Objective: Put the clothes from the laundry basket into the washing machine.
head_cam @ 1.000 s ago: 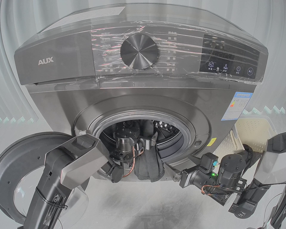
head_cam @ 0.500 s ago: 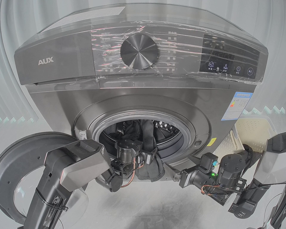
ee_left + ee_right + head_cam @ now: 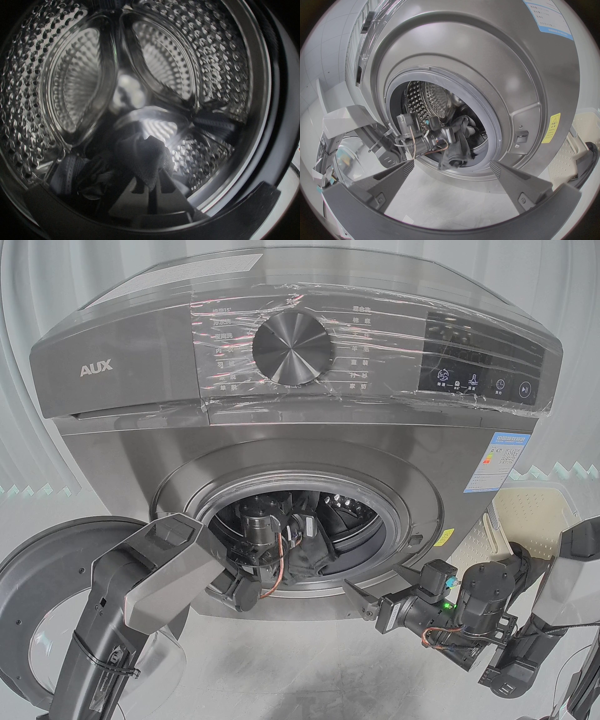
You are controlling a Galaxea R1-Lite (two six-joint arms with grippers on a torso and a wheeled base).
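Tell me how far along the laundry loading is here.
Done: washer door open, some dark cloth inside the drum. In hand: left gripper at the opening, jaws shut on a dark garment hanging over the lip. Left: release it inside; right gripper is open, empty; laundry basket contents hidden.

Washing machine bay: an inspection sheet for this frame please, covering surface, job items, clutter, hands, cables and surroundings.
Surface: pale glossy floor under the machine.
Job's things: washing machine, door swung open to the robot's left; dark garment draped at the mouth of the drum; more dark clothes low inside it; cream laundry basket at the machine's right.
Clutter: nothing seen.
Hands: left hand at the drum mouth, shut on the dark garment; right hand open, below and right of the opening, holding nothing.
Cables: copper-coloured cable looped at the left wrist; second cable at the right wrist.
Surroundings: pale curtain behind; plastic film over the control panel.
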